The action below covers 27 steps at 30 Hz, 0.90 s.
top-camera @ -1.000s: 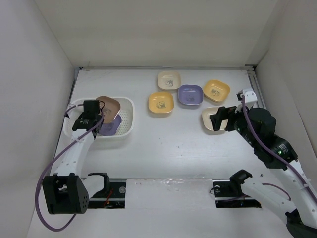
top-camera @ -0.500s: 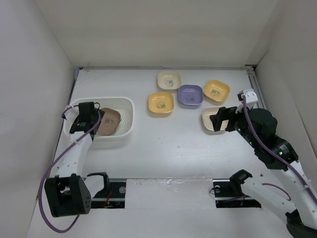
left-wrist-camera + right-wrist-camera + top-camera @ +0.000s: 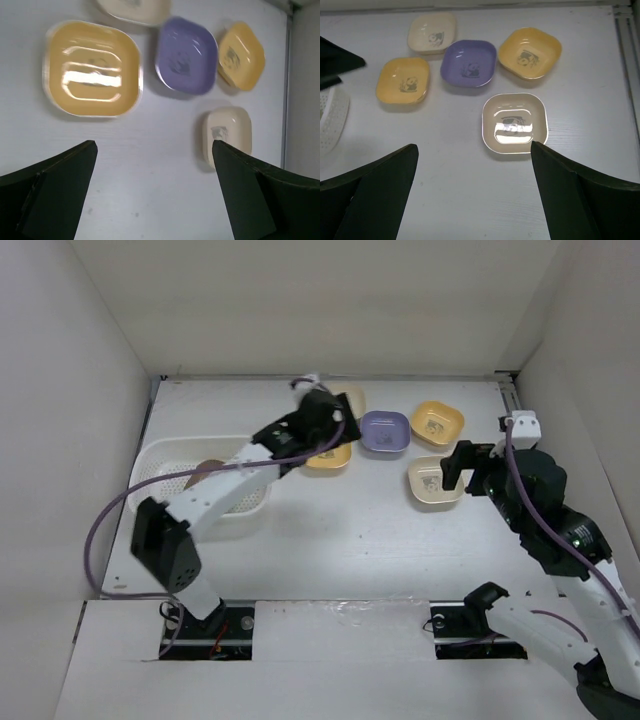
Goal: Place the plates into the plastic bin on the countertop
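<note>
Overhead view, bin: a white perforated plastic bin (image 3: 245,502) sits on the white countertop (image 3: 340,540), well left of the purple rounded-square dish (image 3: 385,432). A brown dish (image 3: 206,469) lies inside it.
Overhead view, left arm: the left gripper (image 3: 325,425) hangs just left of the purple dish, above an orange-yellow dish (image 3: 325,460). It half hides a cream dish (image 3: 354,398).
Overhead view, right arm: the right gripper (image 3: 458,468) hovers over the edge of a beige dish (image 3: 430,486), near the purple dish on its front-right.
Left wrist view, grip: the two dark fingers (image 3: 55,185) stand wide apart with nothing between them. The orange-yellow dish lies just left of the purple one.
Right wrist view, grip: these fingers (image 3: 585,195) are also spread and empty. The beige dish lies between and beyond them, and a second orange-yellow dish (image 3: 530,52) sits just right of the purple dish.
Handling: the dishes look light, rigid and glossy, so likely slippery. The best hold seems to be a pinch across one low side wall, one finger inside and one outside, at mid-side rather than at a rounded corner.
Markings: each dish has a small dark panda-like print at its centre. No words or brand can be read.
</note>
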Available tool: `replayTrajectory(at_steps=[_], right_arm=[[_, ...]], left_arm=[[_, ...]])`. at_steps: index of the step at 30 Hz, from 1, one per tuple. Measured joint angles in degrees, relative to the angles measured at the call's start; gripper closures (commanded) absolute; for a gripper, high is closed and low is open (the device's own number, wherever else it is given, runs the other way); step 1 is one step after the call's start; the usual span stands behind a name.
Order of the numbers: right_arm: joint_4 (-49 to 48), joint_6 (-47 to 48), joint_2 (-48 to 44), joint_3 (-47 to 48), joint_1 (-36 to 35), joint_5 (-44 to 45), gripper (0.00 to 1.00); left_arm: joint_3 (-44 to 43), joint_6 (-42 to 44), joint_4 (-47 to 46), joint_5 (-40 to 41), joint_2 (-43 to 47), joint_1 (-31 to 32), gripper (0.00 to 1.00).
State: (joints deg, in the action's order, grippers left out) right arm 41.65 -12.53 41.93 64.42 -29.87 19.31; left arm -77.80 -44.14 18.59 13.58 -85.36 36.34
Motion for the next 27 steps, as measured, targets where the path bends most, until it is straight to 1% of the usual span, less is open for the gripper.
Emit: replayTrajectory(at_steps=[2,5,8,12,13,15,19,20,21,24,25,27], right_arm=[[1.6,-1.5,0.0,2.4,0.2,3.2,0.0],[3.1,-3.6,-2.3,4.1,0.4,7.3,0.0],[5.5,-5.4,-5.8,4.8,0.6,10.6,0.0],[7.3,-6.5,-8.9,7.8,0.7,12.8,0.0],[7.5,-6.7,-8.9,8.3,0.7,13.1,0.0],[7.9,-6.8,-8.9,8.8,0.7,13.3,0.0],[9.1,-6.7,-9.0,8.8,0.7,13.3,0.0],[9.3,-6.7,-9.1,8.8,0.7,13.3,0.0],[9.4,-6.7,-9.3,8.8,0.7,13.3,0.0],[9.5,-6.6,-10.2,8.8,0.7,13.3,0.0],[9.5,-6.6,-10.5,8.8,0.7,13.3,0.0],[9.5,-6.5,-11.1,8.8,0.7,13.3,0.0]], left_arm=[[-8.1,0.0,0.9,1.0,-8.1,7.5,0.0],[-19.1,0.0,1.9,1.0,-19.4,14.1,0.0],[-29.6,0.0,3.3,0.5,-30.4,17.3,0.0],[-42.4,-0.4,5.1,-0.6,-43.7,19.8,0.0],[-44.4,-0.7,5.3,-1.0,-46.4,20.2,0.0],[-45.7,-1.6,6.1,-1.5,-49.8,20.9,0.02],[-45.7,-3.0,7.9,-1.5,-53.0,21.0,0.13],[-45.7,-3.3,8.1,-1.5,-53.5,20.9,0.17],[-45.7,-3.7,8.1,-1.5,-53.8,20.9,0.27],[-45.8,-4.9,7.8,-1.6,-54.7,20.5,0.5],[-45.8,-5.2,7.7,-1.6,-55.1,20.4,0.67],[-45.9,-5.7,7.6,-1.7,-56.4,20.4,0.86]])
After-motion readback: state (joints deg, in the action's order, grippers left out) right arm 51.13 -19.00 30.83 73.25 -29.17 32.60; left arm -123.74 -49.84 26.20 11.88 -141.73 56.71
